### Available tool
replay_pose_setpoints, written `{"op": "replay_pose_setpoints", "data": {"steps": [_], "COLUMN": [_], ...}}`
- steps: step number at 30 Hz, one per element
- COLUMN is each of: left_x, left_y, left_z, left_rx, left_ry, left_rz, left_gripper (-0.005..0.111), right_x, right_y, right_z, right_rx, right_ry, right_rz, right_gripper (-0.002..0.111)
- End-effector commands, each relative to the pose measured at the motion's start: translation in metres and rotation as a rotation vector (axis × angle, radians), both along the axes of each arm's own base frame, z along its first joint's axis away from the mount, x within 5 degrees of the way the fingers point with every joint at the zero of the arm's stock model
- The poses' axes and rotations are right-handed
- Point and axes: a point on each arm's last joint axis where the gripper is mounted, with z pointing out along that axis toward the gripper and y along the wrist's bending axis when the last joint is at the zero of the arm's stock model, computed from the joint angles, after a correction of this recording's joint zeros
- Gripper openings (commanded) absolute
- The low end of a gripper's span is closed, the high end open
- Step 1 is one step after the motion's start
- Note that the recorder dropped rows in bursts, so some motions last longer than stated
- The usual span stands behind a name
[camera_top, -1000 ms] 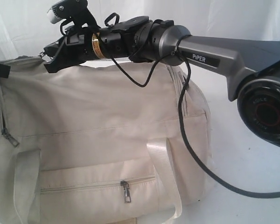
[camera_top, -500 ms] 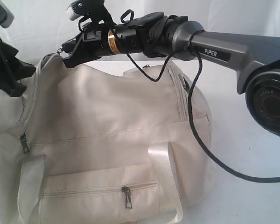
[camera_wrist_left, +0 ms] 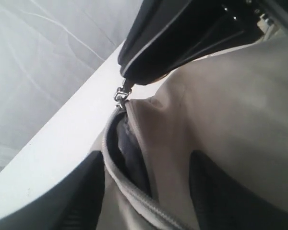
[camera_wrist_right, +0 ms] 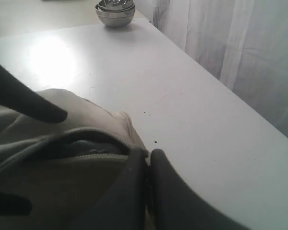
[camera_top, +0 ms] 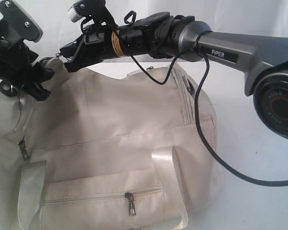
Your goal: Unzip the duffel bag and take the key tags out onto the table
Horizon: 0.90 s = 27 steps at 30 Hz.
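The cream duffel bag (camera_top: 115,124) covers part of the table (camera_top: 249,143). My right gripper (camera_top: 65,53) reaches across to the bag's upper left end and is shut on the metal zipper pull (camera_wrist_left: 120,94); its fingers (camera_wrist_right: 134,191) press together at the end of the zip. The top zip gapes a little, showing dark grey lining (camera_wrist_left: 129,153). My left gripper (camera_top: 38,84) sits just left of it, open, with its fingers (camera_wrist_left: 81,196) straddling a fold of bag fabric beside the opening (camera_wrist_right: 81,143). The key tags are hidden.
A steel bowl (camera_wrist_right: 115,12) stands at the table's far end. The right arm's cable (camera_top: 201,129) hangs over the bag's right end. A webbing handle (camera_top: 168,177) and a shut pocket zip (camera_top: 130,201) face the exterior camera. White curtain backs the scene.
The left gripper has come in from the left onto the bag's end. The right gripper moved the zipper pull slightly rightward a second ago and has since held nearly still.
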Motion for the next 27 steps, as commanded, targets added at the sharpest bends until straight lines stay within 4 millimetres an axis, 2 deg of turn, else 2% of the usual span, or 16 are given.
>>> {"op": "replay_pose_setpoints", "data": {"steps": [1,6,12,20,27], "left_x": [0.004,0.010,0.010,0.009,-0.007], "left_y": [-0.002,-0.004,-0.004,-0.003,0.004], "left_z": [-0.006,-0.019,-0.019,-0.017,0.010], "left_rx": [0.003,0.011,0.011,0.009,-0.008], "left_ry": [0.012,0.052,0.052,0.050,-0.005], "left_rz": [0.000,0.001,0.002,0.003,0.001], "left_gripper": [0.050,0.028,0.002,0.000,0.000], "right_x": [0.003,0.003,0.003,0.004,0.011], "right_y": [-0.005,-0.005,-0.005,-0.005,-0.013], "right_z": [0.006,0.006,0.006,0.006,0.006], "right_rx": [0.013,0.013,0.013,0.013,0.013], "right_ry": [-0.003,-0.003,-0.003,-0.006,-0.006], "right_rz": [-0.008,-0.008,-0.008,-0.019,-0.039], "right_gripper": [0.000,0.000,0.000,0.000,0.000]}}
